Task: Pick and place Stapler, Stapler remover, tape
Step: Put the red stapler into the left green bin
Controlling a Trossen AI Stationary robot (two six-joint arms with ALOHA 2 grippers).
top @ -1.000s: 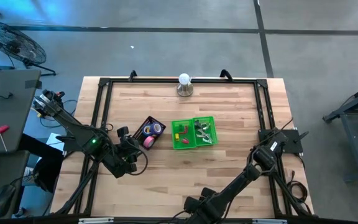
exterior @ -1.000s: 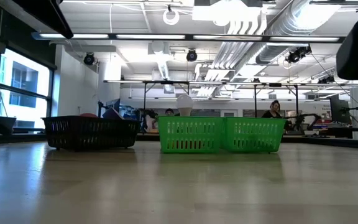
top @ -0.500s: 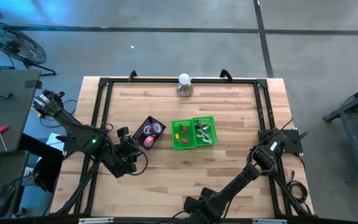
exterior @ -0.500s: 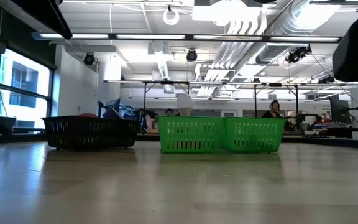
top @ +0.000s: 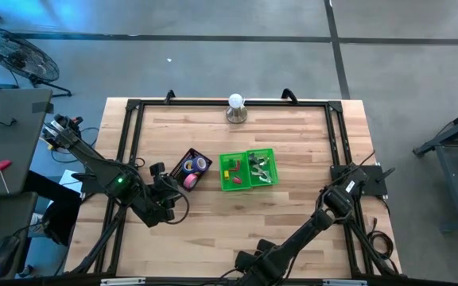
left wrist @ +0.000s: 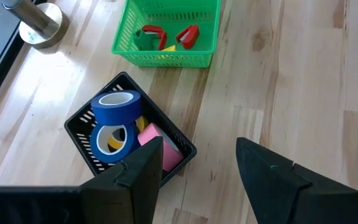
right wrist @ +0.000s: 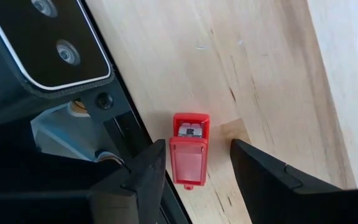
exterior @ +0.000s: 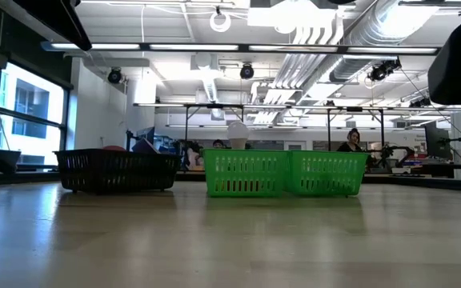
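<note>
The right gripper (right wrist: 194, 165), fingers spread and empty, hangs over a red stapler (right wrist: 189, 149) at the table's (top: 293, 210) near edge, so picking it up looks like the step in hand; next it should drop and pinch it. Only the right wrist view shows the stapler; the left wrist view shows the left gripper (left wrist: 197, 165) spread, empty, near the black basket (left wrist: 179, 144) holding blue tape (left wrist: 115, 109)

No readable text, label, brand, number or sign is found in any of the views.
</note>
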